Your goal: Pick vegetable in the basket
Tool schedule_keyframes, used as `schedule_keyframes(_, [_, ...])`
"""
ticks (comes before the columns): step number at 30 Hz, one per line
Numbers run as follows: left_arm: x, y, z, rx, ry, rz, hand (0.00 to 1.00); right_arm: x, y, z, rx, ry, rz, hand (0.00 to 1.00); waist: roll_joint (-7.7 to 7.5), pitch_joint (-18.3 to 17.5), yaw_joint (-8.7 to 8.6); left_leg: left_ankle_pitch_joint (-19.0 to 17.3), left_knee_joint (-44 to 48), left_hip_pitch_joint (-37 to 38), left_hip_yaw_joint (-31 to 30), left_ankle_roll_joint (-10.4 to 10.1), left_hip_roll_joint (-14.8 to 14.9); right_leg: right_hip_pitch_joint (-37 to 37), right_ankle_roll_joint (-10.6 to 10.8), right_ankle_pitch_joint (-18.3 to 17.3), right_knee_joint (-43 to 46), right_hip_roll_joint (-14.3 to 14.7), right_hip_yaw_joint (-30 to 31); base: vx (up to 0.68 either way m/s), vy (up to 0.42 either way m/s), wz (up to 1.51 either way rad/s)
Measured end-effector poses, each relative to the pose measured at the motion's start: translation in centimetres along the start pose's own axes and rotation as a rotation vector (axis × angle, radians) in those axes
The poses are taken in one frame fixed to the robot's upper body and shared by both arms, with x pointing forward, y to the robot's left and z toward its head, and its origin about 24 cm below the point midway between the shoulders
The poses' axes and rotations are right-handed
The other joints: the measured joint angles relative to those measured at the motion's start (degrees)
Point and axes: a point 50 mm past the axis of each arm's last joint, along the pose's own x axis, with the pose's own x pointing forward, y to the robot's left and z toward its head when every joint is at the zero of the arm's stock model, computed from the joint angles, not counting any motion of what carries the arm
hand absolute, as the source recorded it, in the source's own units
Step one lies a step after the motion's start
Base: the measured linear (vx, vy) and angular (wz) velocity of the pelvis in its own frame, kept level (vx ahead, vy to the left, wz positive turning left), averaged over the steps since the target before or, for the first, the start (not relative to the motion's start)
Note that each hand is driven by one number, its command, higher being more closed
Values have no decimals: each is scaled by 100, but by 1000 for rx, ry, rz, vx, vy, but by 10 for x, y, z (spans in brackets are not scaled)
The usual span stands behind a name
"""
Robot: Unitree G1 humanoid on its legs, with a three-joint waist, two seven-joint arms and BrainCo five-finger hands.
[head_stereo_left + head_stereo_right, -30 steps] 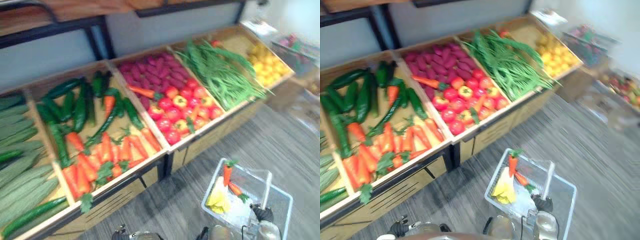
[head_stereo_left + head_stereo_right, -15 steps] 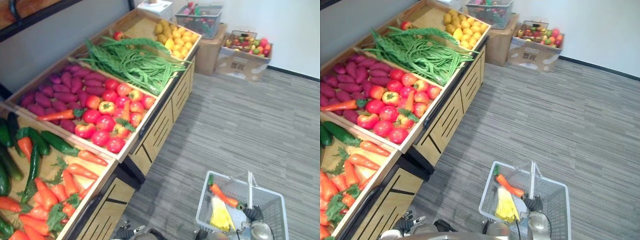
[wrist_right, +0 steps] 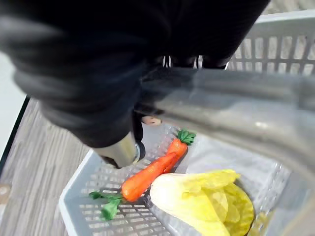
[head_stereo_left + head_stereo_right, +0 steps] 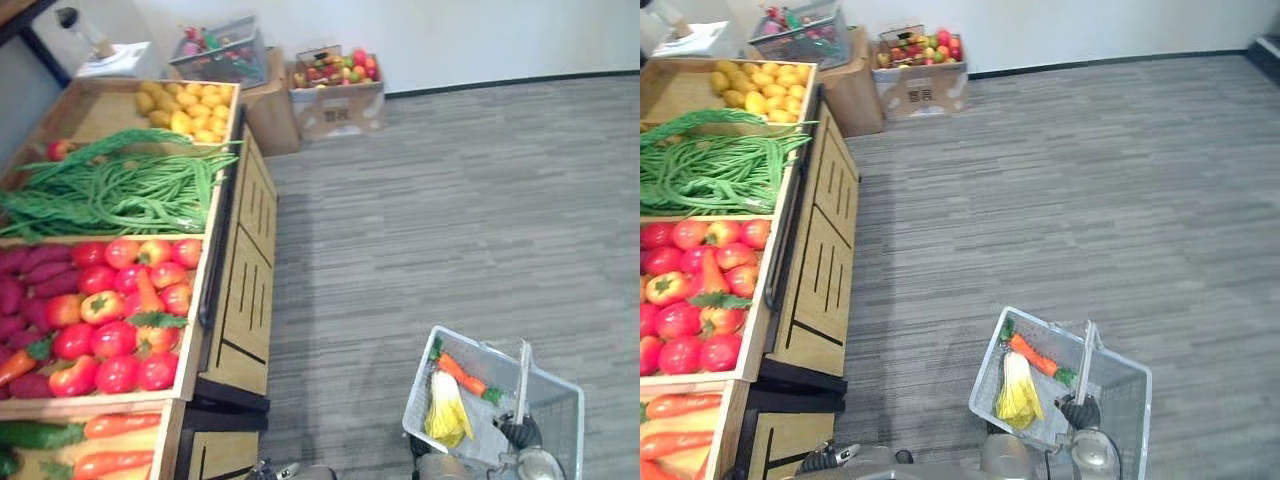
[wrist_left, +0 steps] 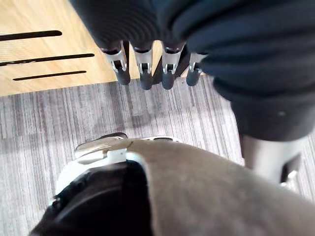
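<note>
One basket point(image 4: 986, 372) was counted, with one handle point(image 4: 1087, 358) across it. Inside it two carrots point(image 4: 1033, 357) and one yellow leafy cabbage point(image 4: 1018, 390) were found. On the display stand point(image 4: 240, 290) four compartments were made out. One heap of yellow fruit point(image 4: 190, 110) and one pile of green beans point(image 4: 110, 190) were noted. The tomatoes point(image 4: 115, 338) were put at roughly sixteen, the heap being cut by the edge of the view. Two stray carrots were counted there, one among the tomatoes point(image 4: 148, 293) and one on the purple roots point(image 4: 18, 363). Two cardboard boxes point(image 4: 335, 105) point(image 4: 265, 110) and one grey wire basket point(image 4: 215, 55) were tallied by the wall.
</note>
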Motion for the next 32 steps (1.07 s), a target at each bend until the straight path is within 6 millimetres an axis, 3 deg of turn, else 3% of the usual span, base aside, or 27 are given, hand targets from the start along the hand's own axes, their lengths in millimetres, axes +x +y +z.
schedule_keyframes(3, [2,1,2,29,9,-13,0,-2,1,-8,-2,30,-5,100,-48,-81,0,-245,-104,19,-8,50,-19,3,57,257,-203,-3,1,-57,119,-17])
schedule_keyframes(5, [3,4,4,50,4,-13,0,-3,4,-12,8,48,-1,100,-134,-130,12,-248,-185,102,-5,53,-87,24,104,288,-202,-51,-1,-37,76,-2])
schedule_keyframes(11, [2,6,1,41,-7,-11,0,-8,12,-20,40,69,14,100,-203,-167,15,-333,-291,424,243,47,-59,133,70,256,-233,-23,29,-26,12,-22])
schedule_keyframes(14, [2,6,-2,-9,1,-3,0,-9,13,-23,47,75,26,100,-182,-178,26,-372,-326,537,477,11,7,124,18,272,-233,-64,-435,8,-24,-40])
schedule_keyframes(22, [3,4,-3,-269,16,39,0,-14,13,-40,149,165,9,100,-118,-217,10,-378,-376,792,438,-2,93,305,44,356,-251,101,-414,53,-30,-9])
schedule_keyframes(32, [2,3,-13,-349,78,48,0,-19,26,-47,165,220,37,100,-206,-263,25,-380,-405,914,233,0,-20,403,41,345,-258,-10,-463,-15,-6,1])
